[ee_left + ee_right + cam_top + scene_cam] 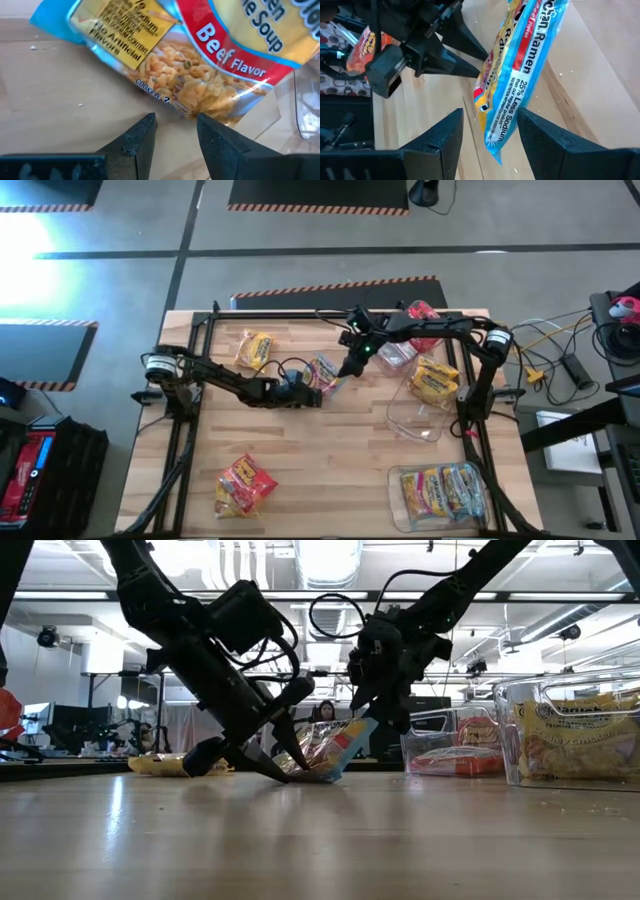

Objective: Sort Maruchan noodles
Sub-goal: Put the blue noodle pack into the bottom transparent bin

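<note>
While both hands are standing open around it, the blue packet [517, 75] is showing "Ramen", "25% Less Sodium", "Beef Flavor".

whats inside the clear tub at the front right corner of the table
The clear tub holds a few noodle packets lying side by side, yellow and light blue. Whether more lie beneath them cannot be seen.

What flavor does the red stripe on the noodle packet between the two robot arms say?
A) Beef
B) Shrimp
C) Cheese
A: in the left wrist view, the red band on the noodle packet reads "Beef Flavor", just past the left tool.
</note>
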